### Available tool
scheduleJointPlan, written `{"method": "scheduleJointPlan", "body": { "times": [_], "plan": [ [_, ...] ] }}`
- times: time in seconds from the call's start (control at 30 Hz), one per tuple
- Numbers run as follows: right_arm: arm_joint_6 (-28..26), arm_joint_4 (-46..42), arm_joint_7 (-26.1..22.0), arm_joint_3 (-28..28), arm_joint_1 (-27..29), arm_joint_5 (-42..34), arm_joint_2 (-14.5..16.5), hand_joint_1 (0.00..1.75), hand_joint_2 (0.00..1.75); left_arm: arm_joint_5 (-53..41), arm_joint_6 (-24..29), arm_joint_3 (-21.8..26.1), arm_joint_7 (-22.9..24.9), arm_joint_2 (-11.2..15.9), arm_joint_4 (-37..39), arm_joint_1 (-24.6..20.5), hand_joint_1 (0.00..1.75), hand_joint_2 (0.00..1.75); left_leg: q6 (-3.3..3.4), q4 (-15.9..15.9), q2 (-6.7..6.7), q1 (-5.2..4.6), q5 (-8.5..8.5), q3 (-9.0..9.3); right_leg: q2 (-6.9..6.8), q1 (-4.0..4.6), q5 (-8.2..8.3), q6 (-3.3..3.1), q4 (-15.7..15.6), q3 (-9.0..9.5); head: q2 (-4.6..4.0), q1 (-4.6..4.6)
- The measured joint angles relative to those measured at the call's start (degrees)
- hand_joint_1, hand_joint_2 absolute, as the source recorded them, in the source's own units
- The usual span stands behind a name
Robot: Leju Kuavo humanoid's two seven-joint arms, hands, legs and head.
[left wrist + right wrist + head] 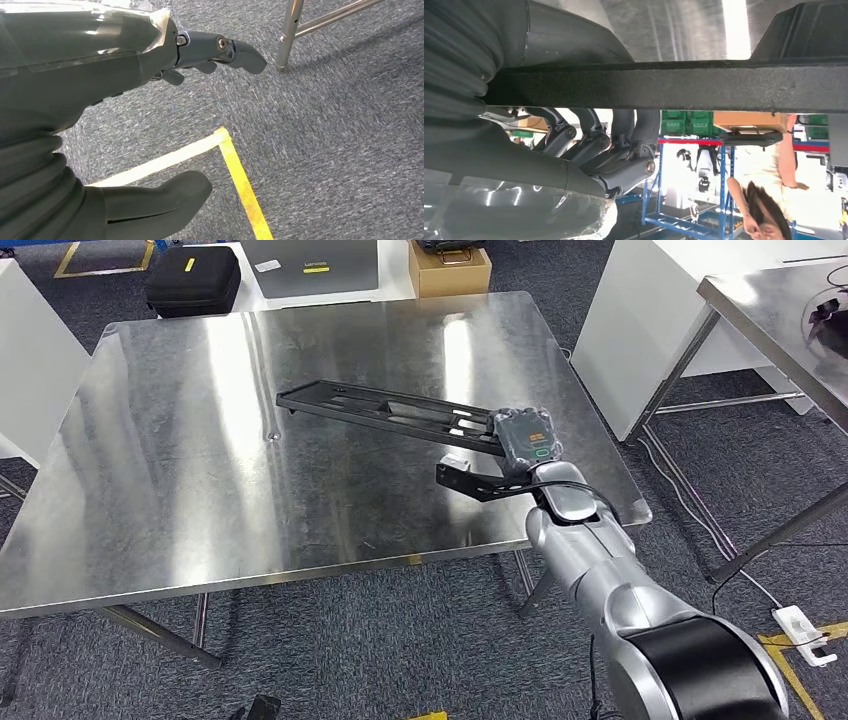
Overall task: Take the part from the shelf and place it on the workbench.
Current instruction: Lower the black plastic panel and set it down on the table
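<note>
The part (390, 408) is a long flat black frame held up above the steel workbench (200, 460), its near end toward the bench's right front. My right hand (528, 440) grips that near end from the side, fingers wrapped over a black bar (674, 85) of the part. The far end of the part is in the air above the benchtop. My left hand (150, 100) hangs beside me over the carpet with its fingers spread and nothing in it.
A black case (192, 280) and a cardboard box (450, 268) sit on a white table beyond the bench. Another steel table (790, 310) stands at the right. A person (769, 200) stands by a blue shelf (689, 170). Yellow floor tape (235, 170) crosses the carpet.
</note>
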Motion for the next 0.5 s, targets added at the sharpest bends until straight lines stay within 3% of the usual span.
{"method": "scheduleJointPlan", "body": {
  "times": [0.5],
  "plan": [
    [1.3,0.8,-3.3,-3.2,-0.3,-2.2,-3.7,1.75,1.75,-2.2,-0.6,0.3,-0.6,0.0,0.0,0.0,0.00,1.75,0.00,0.0,0.00,0.03,0.00,0.01,0.00,0.00,0.00,0.00,0.0,0.01,0.00,0.01]
  ]
}}
